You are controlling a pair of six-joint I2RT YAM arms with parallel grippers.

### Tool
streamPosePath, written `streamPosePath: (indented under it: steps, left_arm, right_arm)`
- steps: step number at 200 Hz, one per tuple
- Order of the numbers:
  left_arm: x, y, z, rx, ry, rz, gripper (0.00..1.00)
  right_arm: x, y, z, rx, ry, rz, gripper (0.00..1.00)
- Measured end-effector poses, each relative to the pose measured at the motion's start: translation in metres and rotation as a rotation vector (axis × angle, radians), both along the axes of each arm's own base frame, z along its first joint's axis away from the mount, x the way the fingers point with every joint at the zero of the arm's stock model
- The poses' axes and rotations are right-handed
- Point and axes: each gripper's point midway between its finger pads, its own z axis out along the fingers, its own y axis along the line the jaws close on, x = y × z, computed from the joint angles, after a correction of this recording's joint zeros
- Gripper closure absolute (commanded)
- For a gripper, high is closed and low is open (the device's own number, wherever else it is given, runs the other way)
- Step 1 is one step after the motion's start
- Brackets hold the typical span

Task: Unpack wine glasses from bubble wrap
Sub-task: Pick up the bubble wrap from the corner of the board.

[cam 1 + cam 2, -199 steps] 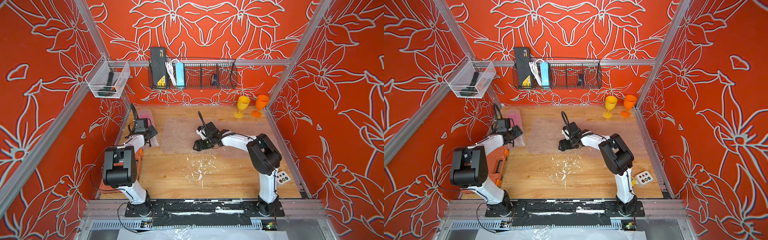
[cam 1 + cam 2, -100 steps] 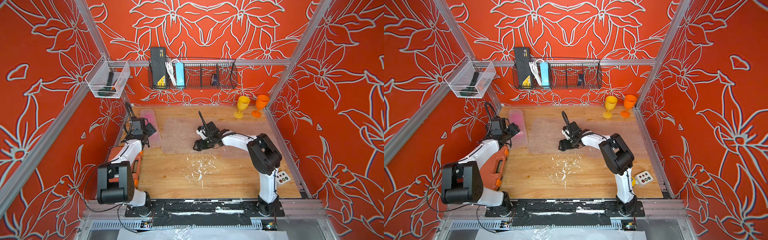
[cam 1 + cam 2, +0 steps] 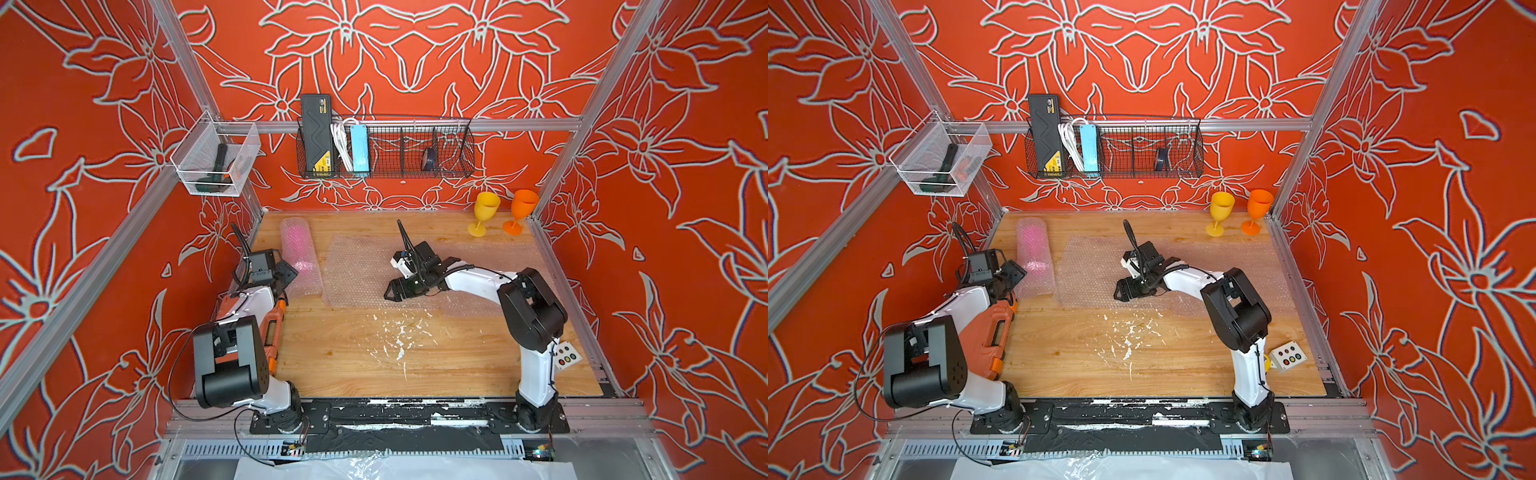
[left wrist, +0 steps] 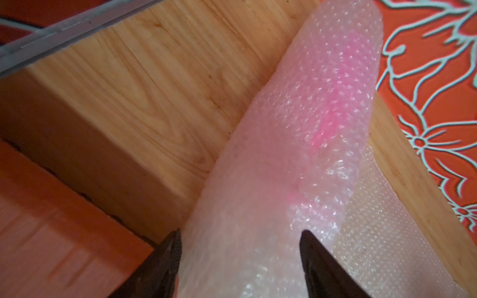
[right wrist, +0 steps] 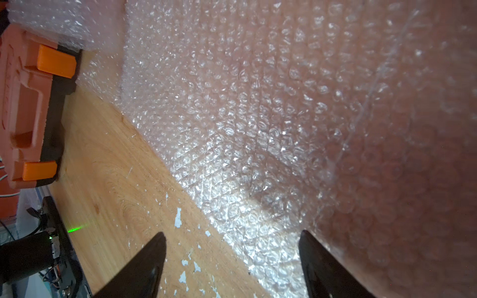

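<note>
Along the left edge of the wooden bench (image 3: 374,353), the left gripper (image 4: 240,233) had reached in, jaws apart astride the near end of the clear bubble-wrap roll (image 3: 297,249) holding the magenta-pink plastic goblet (image 4: 333,103), so the last unwrapping seemed imminent, while the right gripper (image 5: 232,234) stayed spread over the flat bubble-wrap sheet (image 3: 357,262).

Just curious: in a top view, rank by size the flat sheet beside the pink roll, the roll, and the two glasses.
1. flat sheet
2. pink roll
3. yellow glass and orange glass, tied: they look alike.
</note>
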Motion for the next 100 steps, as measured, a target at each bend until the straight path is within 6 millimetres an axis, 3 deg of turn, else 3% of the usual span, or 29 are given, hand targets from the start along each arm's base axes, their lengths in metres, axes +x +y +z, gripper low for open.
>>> streamPosePath:
  steps: [32, 72, 91, 100]
  left_arm:
    - [0.007, -0.008, -0.004, -0.033, -0.015, -0.045, 0.25]
    - [0.015, -0.016, -0.027, -0.085, 0.029, -0.081, 0.24]
    - [0.019, -0.016, -0.031, -0.099, 0.037, -0.087, 0.32]
    - [0.02, -0.016, -0.032, -0.095, 0.04, -0.09, 0.47]
  right_arm:
    - [0.0, 0.0, 0.0, 0.0, 0.001, 0.0, 0.19]
    - [0.0, 0.0, 0.001, 0.001, -0.002, 0.001, 0.19]
    - [0.0, 0.0, 0.003, 0.003, -0.006, 0.0, 0.19]
    - [0.0, 0.0, 0.004, 0.005, -0.008, 0.001, 0.19]
